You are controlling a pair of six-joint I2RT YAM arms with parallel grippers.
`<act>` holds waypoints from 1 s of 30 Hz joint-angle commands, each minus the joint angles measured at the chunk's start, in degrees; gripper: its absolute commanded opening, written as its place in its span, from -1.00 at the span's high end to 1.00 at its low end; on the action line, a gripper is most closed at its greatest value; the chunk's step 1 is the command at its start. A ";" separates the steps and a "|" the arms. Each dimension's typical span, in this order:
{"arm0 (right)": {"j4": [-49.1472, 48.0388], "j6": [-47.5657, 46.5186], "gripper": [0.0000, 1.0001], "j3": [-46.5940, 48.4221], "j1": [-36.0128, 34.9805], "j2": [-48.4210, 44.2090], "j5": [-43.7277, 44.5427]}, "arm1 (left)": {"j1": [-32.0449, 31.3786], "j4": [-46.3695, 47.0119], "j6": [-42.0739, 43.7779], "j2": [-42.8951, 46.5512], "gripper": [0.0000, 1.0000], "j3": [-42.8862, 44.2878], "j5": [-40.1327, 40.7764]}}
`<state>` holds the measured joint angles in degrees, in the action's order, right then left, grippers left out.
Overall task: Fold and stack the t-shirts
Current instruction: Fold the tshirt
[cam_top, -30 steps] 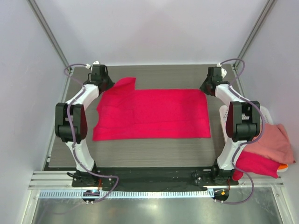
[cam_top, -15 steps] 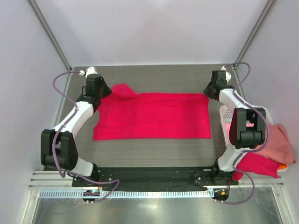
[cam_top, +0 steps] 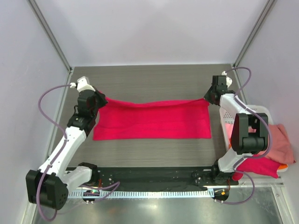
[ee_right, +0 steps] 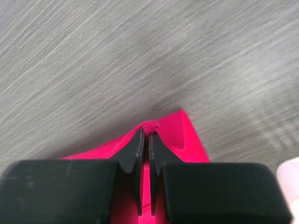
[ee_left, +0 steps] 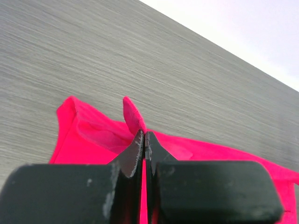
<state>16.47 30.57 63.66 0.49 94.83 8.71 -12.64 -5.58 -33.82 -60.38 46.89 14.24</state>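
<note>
A bright crimson-red t-shirt (cam_top: pixel 154 122) lies spread across the middle of the table, its far edge lifted and pulled toward the near side. My left gripper (cam_top: pixel 97 100) is shut on the shirt's far left corner (ee_left: pixel 133 114); a tuft of cloth sticks out past the tips. My right gripper (cam_top: pixel 209 96) is shut on the far right corner (ee_right: pixel 150 125). The cloth sags between the two grippers. More t-shirts, a salmon-pink one (cam_top: pixel 275 144) over a red one (cam_top: pixel 258 165) with a bit of orange (cam_top: pixel 282 166), are piled at the right.
A white perforated basket (cam_top: pixel 225 113) stands at the table's right edge, under the pile of shirts. Grey wood-grain tabletop (cam_top: pixel 154 79) shows behind the shirt. Metal frame posts rise at the back corners.
Both grippers have drawn the shirt's far edge toward the near side, the left arm moving farther. The left sleeve that stuck out at the back is now folded in.
</note>
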 commanded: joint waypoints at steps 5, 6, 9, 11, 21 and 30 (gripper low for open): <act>-2.40 1.95 0.98 -5.37 0.21 -7.10 2.45 | -0.63 -2.40 -0.36 6.13 1.00 -4.70 2.90; -2.75 2.82 0.98 -6.26 0.21 -7.81 2.89 | -0.63 -2.76 -0.37 7.11 1.00 -5.14 3.25; -4.69 4.14 0.98 -9.60 0.21 -9.83 4.47 | -0.80 -4.17 -0.89 10.71 1.00 -7.33 3.95; -5.83 4.67 0.97 -11.70 0.21 -10.45 4.65 | -0.89 -5.74 -1.77 12.56 1.00 -8.22 4.04; -8.56 6.87 0.95 -18.92 0.12 -15.28 6.76 | -0.98 -11.28 -4.40 17.31 1.00 -12.88 2.90; -10.32 10.29 0.60 -25.07 -0.49 -18.70 8.07 | -0.98 -17.00 -8.54 22.76 1.00 -17.35 0.09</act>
<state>8.47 38.28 40.47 0.10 79.11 13.41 -13.45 -20.10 -40.21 -39.57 31.20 15.35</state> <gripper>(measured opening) 0.175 0.005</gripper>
